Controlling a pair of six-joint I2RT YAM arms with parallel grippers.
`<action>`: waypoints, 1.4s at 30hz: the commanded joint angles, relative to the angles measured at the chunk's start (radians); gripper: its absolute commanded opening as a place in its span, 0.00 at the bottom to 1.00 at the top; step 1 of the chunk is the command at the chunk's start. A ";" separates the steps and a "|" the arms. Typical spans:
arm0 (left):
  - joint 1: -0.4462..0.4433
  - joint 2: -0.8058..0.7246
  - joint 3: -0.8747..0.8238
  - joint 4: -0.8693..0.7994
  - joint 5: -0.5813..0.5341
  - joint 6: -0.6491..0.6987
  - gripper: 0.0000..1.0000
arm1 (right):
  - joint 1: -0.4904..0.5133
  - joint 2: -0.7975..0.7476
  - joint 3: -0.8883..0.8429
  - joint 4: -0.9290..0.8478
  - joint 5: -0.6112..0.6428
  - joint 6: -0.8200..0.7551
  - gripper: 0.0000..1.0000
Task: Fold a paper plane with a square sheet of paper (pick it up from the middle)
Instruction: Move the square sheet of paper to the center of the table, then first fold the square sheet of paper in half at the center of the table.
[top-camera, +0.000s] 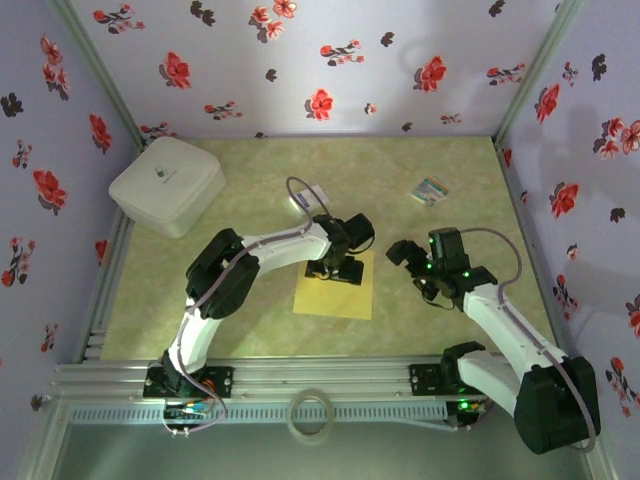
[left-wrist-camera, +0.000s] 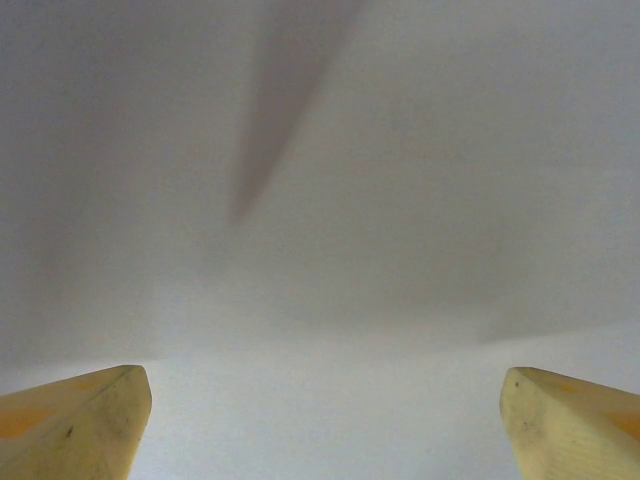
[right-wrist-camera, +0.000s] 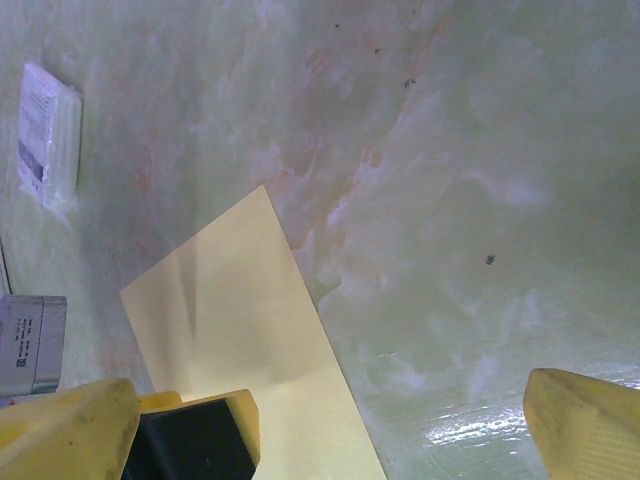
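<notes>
Under the left gripper (top-camera: 336, 270) lies the square sheet of paper (top-camera: 335, 297), flat on the table (top-camera: 250, 320), with no crease visible. Left fingers (left-wrist-camera: 70, 425) are spread wide over the sheet's middle-to-far part; whether they touch it cannot be told. Right gripper (top-camera: 410, 265) hangs just off the sheet's right edge, jaws apart, holding nothing.

Judgement: very start. Pickup from the middle is pending and every fold is left to do.

Writing:
- White box (top-camera: 165, 185), well left of and beyond the left gripper: small dark mark, unreadable.
- White card (top-camera: 308, 197), just beyond the left gripper: blue print too small to read.
- Striped card (top-camera: 432, 190), beyond the right gripper: no text legible.
</notes>
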 joint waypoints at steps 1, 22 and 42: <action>-0.004 0.024 0.030 -0.035 -0.010 -0.016 0.91 | 0.007 -0.012 0.013 -0.012 0.003 -0.014 0.99; -0.004 0.075 -0.015 -0.022 -0.016 -0.032 0.91 | 0.007 -0.009 0.006 -0.017 0.011 -0.008 0.99; -0.006 0.123 -0.022 -0.034 -0.031 -0.024 0.88 | 0.006 -0.007 0.012 -0.022 0.022 -0.001 0.99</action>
